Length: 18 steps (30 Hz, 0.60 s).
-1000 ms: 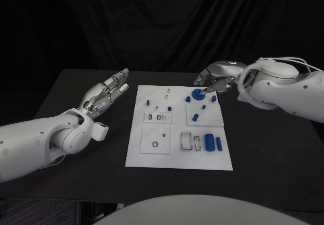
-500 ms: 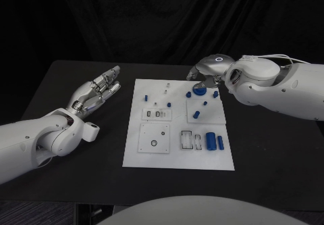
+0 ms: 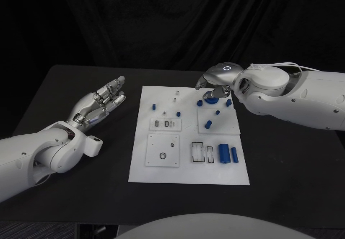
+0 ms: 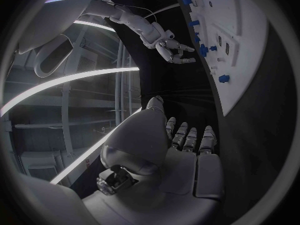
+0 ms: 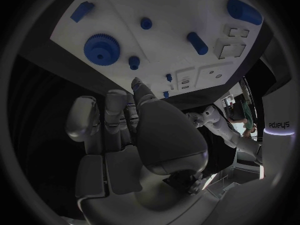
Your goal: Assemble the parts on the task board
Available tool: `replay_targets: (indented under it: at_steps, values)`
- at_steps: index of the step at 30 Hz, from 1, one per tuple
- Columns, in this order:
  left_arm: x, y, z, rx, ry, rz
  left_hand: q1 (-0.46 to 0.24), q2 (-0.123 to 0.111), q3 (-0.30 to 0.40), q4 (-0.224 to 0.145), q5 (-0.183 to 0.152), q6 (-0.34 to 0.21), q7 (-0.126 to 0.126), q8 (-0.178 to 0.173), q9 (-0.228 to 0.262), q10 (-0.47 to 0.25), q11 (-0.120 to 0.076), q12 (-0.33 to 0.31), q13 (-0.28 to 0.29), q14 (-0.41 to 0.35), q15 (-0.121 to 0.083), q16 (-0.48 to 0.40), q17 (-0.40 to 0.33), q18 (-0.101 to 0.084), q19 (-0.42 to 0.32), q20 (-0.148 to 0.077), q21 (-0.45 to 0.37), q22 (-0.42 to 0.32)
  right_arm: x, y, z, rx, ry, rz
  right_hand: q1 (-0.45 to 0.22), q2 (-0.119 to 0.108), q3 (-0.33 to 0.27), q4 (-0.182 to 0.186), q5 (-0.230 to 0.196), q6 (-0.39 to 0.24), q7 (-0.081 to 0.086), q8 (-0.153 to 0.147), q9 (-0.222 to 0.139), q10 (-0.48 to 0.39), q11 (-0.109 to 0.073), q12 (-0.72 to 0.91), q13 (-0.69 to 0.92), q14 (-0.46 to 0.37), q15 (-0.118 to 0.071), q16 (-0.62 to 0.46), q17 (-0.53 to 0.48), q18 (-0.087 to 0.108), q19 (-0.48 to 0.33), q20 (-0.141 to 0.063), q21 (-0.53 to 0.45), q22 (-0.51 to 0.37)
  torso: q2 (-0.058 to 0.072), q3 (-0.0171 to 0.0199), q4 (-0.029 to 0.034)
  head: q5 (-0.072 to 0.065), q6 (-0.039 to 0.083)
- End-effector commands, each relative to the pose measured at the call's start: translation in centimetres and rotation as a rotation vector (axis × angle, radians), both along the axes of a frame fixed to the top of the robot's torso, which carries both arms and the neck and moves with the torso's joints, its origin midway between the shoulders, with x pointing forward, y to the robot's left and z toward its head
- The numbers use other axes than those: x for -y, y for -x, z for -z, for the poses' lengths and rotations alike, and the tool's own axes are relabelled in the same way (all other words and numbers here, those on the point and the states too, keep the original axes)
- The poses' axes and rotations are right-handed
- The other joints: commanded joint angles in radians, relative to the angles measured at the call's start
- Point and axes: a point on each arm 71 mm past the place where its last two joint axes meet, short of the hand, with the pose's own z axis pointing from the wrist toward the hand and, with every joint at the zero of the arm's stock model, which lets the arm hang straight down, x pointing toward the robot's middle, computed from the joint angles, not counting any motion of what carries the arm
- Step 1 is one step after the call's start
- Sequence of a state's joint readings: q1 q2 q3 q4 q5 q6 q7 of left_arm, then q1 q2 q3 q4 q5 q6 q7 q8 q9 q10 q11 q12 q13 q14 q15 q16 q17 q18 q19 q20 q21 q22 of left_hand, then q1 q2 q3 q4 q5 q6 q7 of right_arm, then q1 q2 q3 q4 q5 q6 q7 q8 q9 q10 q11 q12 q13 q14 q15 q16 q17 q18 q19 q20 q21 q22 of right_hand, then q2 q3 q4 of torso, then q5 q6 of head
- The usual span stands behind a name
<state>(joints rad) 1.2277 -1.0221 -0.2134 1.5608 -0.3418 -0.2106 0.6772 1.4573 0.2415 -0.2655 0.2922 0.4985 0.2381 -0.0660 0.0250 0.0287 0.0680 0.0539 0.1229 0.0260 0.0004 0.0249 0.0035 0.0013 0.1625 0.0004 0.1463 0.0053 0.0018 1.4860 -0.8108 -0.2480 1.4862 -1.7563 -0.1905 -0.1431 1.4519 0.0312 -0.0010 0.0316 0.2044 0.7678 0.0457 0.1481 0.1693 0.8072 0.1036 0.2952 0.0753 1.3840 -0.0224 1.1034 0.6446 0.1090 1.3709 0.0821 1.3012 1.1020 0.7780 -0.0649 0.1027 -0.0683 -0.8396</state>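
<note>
A: Risk? Right hand [image 3: 214, 88] hangs over the far right corner of the board [image 3: 188, 172], fingers slightly curled, holding nothing; the blue gear [image 3: 211, 99] sits on the board just under it. A sloppy reach could knock the small pegs beside it.

B: Left hand [image 3: 101, 101]?

A: Flat, fingers apart, beside the board. Versus earlier: the right hand has lowered toward the gear.

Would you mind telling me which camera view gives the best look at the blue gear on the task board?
The right wrist view: the blue gear is large and unobstructed there, its toothed rim plain. In the head view the gear is small and partly covered by the right hand. In the left wrist view I cannot pick it out with confidence.
</note>
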Motion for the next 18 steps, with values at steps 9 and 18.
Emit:
replay_targets:
  at_steps: [9,18]
  values:
    - [0.13,0.77,-1.65,0.191,0.092,0.047,0.013,-0.002,0.005,-0.001,0.005,0.001,0.004,0.005,0.001,-0.003,-0.009,-0.005,-0.002,0.000,-0.006,-0.004,-0.001,0.017,0.000,-0.010,-0.005,-0.002,0.76,0.45,0.35,-0.036,0.025,0.020,-0.009,-0.006,0.014,0.004,0.013,0.008,0.008,-0.009,0.001,-0.007,0.004,-0.015,0.000,0.001,0.009,0.012,0.007,-0.013,-0.002,0.009,0.010,0.011,0.015,-0.0010,0.0062,-0.008,0.021]
    - [0.18,0.71,-1.59,0.184,0.092,0.052,0.014,-0.001,0.006,-0.001,0.006,-0.002,0.004,0.004,0.000,-0.006,-0.009,-0.008,-0.002,0.000,-0.006,-0.004,-0.001,0.017,0.000,-0.013,-0.005,-0.002,1.12,0.36,0.47,-0.039,0.022,0.034,-0.002,-0.004,0.028,-0.002,0.020,0.014,0.009,-0.011,0.001,-0.008,0.004,-0.020,-0.001,-0.002,0.010,0.013,0.010,-0.012,-0.005,0.011,0.011,0.014,0.017,-0.0028,0.0056,-0.013,0.020]
